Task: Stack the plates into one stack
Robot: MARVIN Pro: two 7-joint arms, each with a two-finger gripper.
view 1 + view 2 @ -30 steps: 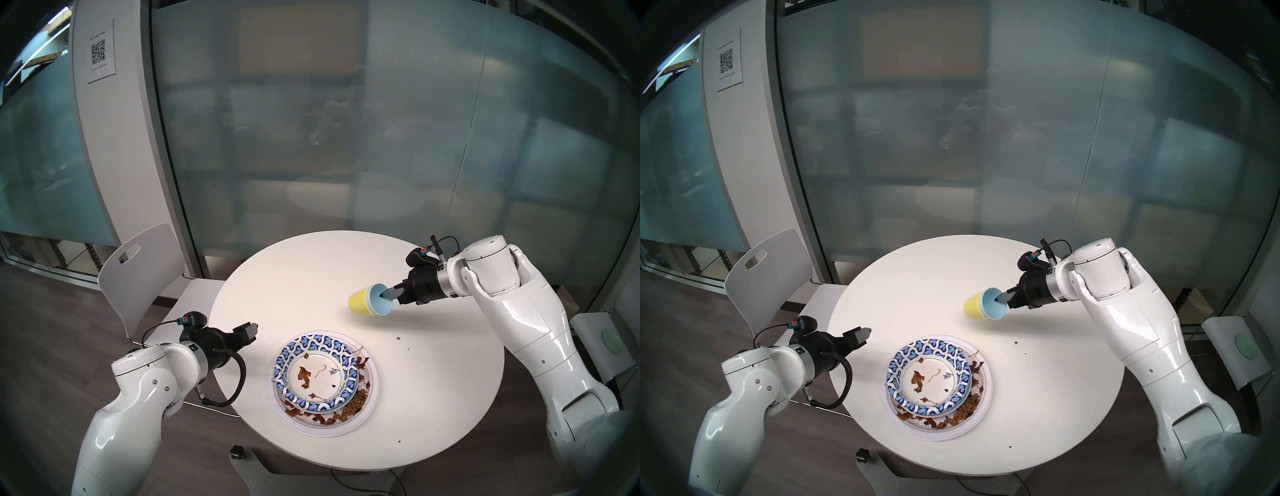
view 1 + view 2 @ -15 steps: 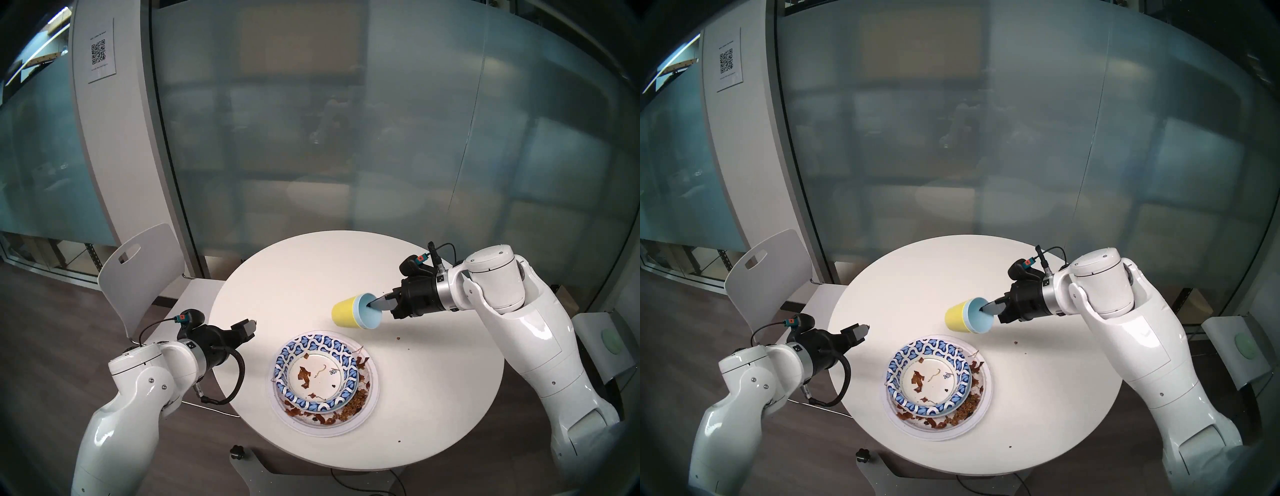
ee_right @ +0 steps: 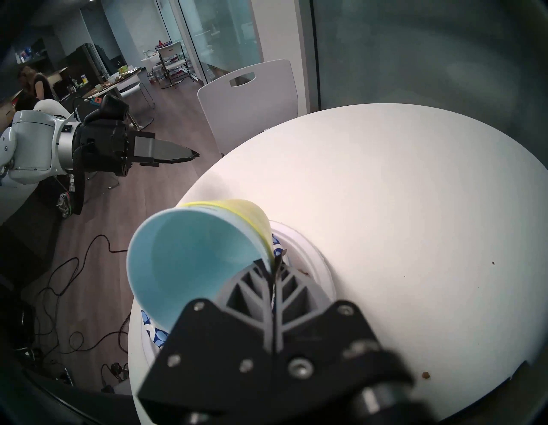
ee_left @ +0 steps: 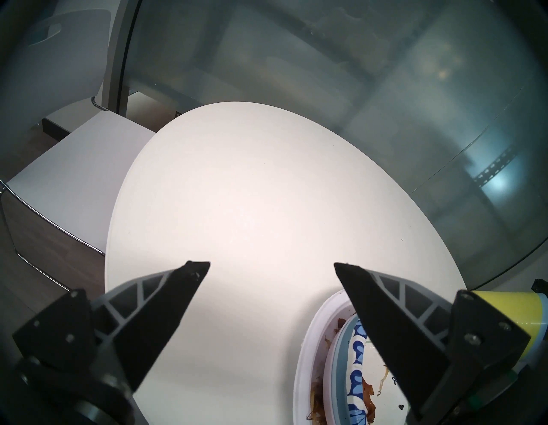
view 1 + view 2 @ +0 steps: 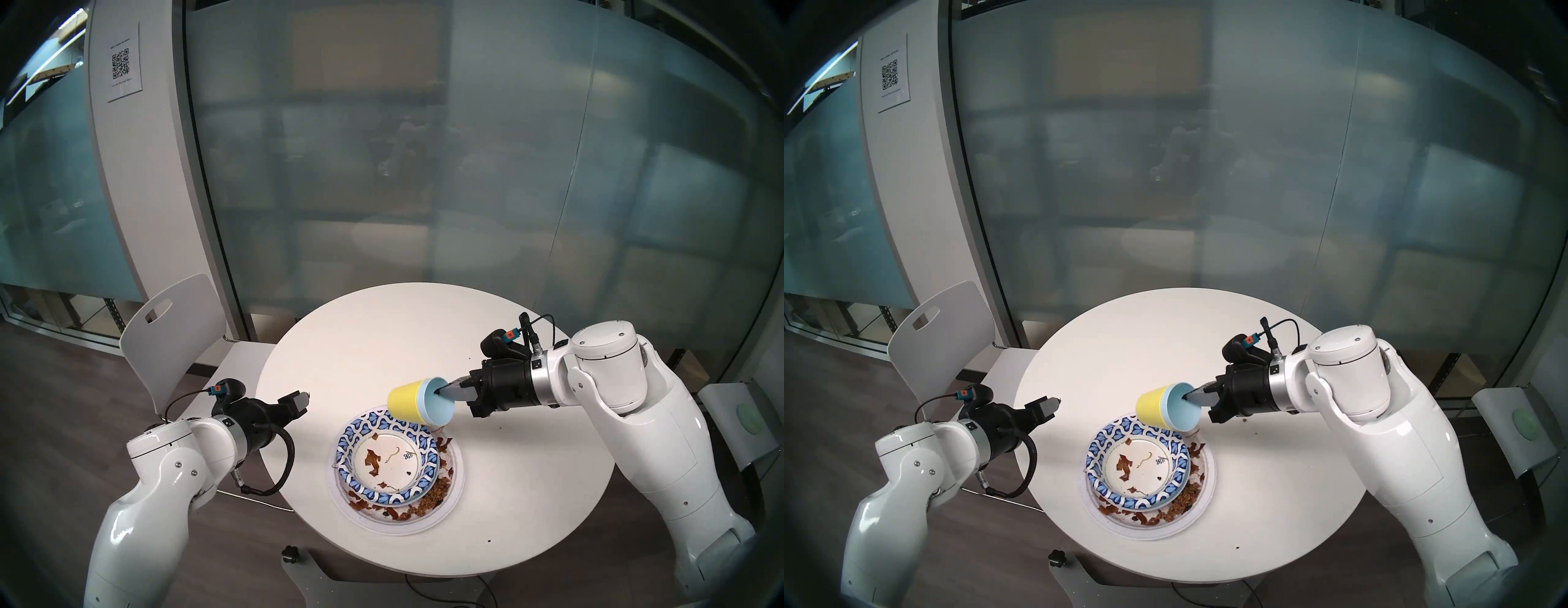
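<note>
The plates form one stack at the table's front middle. A large white paper plate point(image 5: 457, 475) with brown scraps lies at the bottom, a light-blue plate point(image 4: 336, 359) on it, and a blue-and-white patterned plate point(image 5: 345, 441) on top. My right gripper point(image 5: 445, 388) is shut on the rim of a light-blue cup point(image 3: 189, 261) nested in a yellow cup point(image 5: 407, 401). The cups lie on their side in the air, over the stack's far edge. My left gripper point(image 4: 271, 267) is open and empty at the table's left edge, left of the stack.
The round white table point(image 5: 382, 331) carries a few crumbs point(image 3: 426, 375) on its right side. A white chair point(image 5: 178, 335) stands at the far left. A glass wall runs behind the table. Cables lie on the floor.
My right arm has carried the nested cups left and nearer, from above the table's middle to above the stack's far rim. My left arm has hardly moved.
</note>
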